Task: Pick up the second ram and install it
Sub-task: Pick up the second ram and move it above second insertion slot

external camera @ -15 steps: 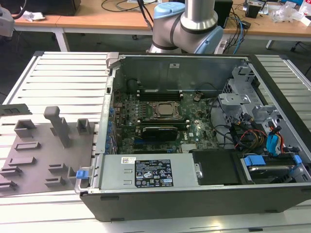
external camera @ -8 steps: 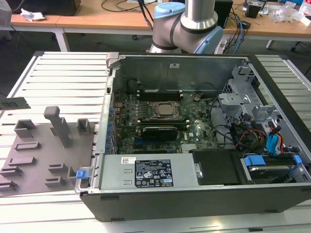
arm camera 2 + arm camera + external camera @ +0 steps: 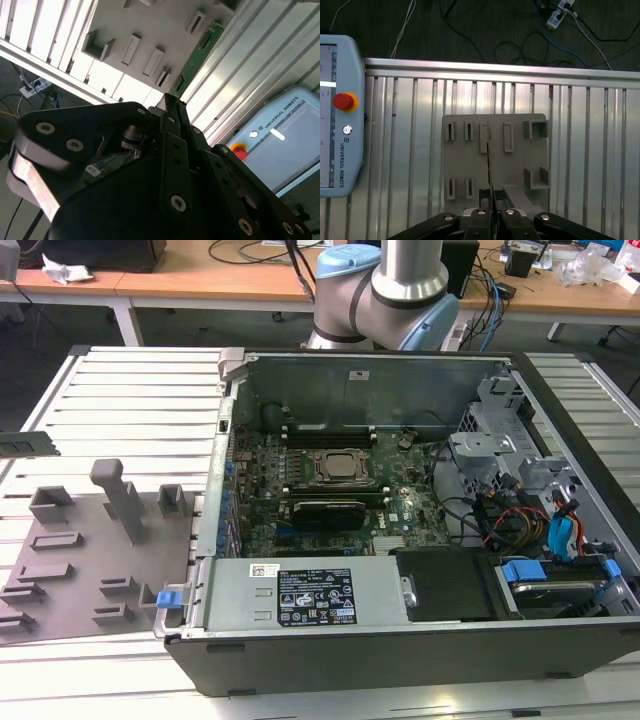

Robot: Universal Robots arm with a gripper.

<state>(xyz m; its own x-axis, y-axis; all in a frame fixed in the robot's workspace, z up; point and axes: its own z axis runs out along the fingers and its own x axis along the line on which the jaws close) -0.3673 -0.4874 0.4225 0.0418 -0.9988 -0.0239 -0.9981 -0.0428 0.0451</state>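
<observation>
One gripper (image 3: pixel 492 202), jaws clamped together on one green stick, the second ram (image 3: pixel 490 160), seen edge-on in the first wrist view. In the second wrist view the ram (image 3: pixel 199 52) juts out past the gripper (image 3: pixel 172 102) over one grey fixture plate (image 3: pixel 150 25). The ram's free end lies over a row of four narrow slots; contact with the plate cannot be told. One teach pendant (image 3: pixel 340 115) rests on the slatted table (image 3: pixel 595 150). In the exterior view, one open computer case (image 3: pixel 400 670) with one CPU socket (image 3: pixel 340 467) stands beside the plate (image 3: pixel 90 570).
</observation>
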